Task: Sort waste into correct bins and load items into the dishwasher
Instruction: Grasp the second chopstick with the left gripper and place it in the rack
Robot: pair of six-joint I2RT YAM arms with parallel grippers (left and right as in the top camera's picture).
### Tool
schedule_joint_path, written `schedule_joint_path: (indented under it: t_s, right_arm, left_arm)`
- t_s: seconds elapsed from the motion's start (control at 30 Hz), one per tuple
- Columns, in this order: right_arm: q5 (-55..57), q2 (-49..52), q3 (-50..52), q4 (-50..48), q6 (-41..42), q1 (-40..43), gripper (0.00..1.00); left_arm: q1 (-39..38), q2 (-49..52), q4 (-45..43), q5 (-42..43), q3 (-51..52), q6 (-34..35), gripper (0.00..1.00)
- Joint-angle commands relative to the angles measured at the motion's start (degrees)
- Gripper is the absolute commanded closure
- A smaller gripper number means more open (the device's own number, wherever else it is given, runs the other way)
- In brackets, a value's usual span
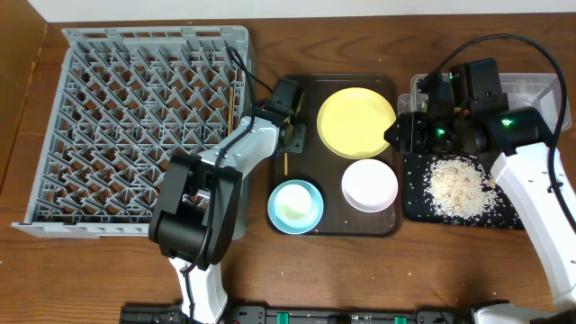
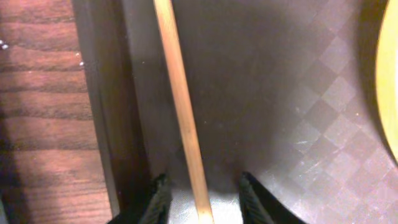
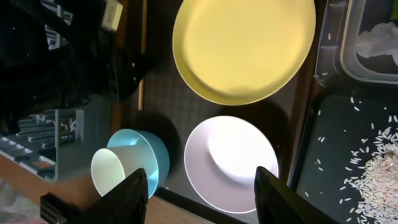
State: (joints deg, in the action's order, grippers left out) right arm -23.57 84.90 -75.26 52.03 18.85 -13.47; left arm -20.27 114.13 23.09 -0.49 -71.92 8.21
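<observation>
Jaws on both arms were apart, fwiw. The left gripper (image 2: 202, 190) was low over the left edge of the brown tray (image 2: 286, 81), one finger on either side of a wooden chopstick (image 2: 180, 106) with visible gaps, so straddling it, not clamping. That chopstick lay flat just inside the tray's left rim, pointing toward the far edge of the table.

The right gripper (image 3: 204, 190) was about half open with nothing between the fingers, up above the tray's right side near the yellow plate (image 1: 356, 122).

The tray sat mid-table. The plate was in its far right part, the white bowl (image 1: 369, 185) nearer the front edge, and the light blue bowl (image 1: 295, 205) at the tray's near left with a small pale cup (image 3: 114, 173) inside it.

The grey dish rack (image 1: 135, 126) took up the far left corner. Over by the right edge, the black tray (image 1: 504, 211) held a pile of rice scraps (image 1: 459, 184), and the clear tub (image 3: 348, 56) behind it had white tissue (image 3: 379, 40) in it.
</observation>
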Motion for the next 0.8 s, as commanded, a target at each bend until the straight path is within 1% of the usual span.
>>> schedule_joint_path:
  t_s: [0.0, 0.07, 0.1, 0.23, 0.33, 0.43, 0.5, 0.63, 0.67, 0.77]
  right_arm:
    - [-0.3, -0.3, -0.7, 0.1, -0.7, -0.5, 0.47]
    - [-0.3, -0.3, -0.7, 0.1, -0.7, -0.5, 0.48]
    - [-0.3, -0.3, -0.7, 0.1, -0.7, -0.5, 0.48]
    - [-0.3, -0.3, -0.7, 0.1, -0.7, -0.5, 0.48]
    - [-0.3, -0.3, -0.7, 0.2, -0.7, -0.5, 0.48]
    - [-0.3, -0.3, -0.7, 0.3, -0.7, -0.5, 0.48]
    - [-0.3, -0.3, -0.7, 0.3, -0.7, -0.5, 0.48]
    - [-0.2, -0.3, -0.7, 0.3, -0.7, -0.5, 0.48]
    - [-0.2, -0.3, -0.7, 0.3, -0.7, -0.5, 0.48]
    - [-0.2, -0.3, -0.7, 0.3, -0.7, -0.5, 0.48]
  left_arm:
    - [0.0, 2.4, 0.4, 0.1, 0.2, 0.7, 0.73]
    - [0.0, 2.6, 0.8, 0.0, 0.2, 0.7, 0.87]
    - [0.0, 2.4, 1.0, 0.1, 0.1, 0.7, 0.92]
    - [0.2, -0.8, 3.3, 0.0, -1.3, 0.7, 0.92]
    - [0.3, -7.5, 6.5, 0.0, -3.4, 0.0, 0.92]
    - [0.6, -14.3, 9.2, -0.8, -3.4, -2.8, 0.92]
    - [1.0, -17.9, 11.9, -4.4, -3.4, -3.7, 0.92]
    - [3.4, -21.9, 18.0, -16.1, -3.4, -3.7, 0.92]
    - [4.2, -21.9, 19.0, -17.1, -3.3, -3.7, 0.92]
    - [8.0, -21.0, 20.8, -16.7, -1.4, -3.6, 0.92]
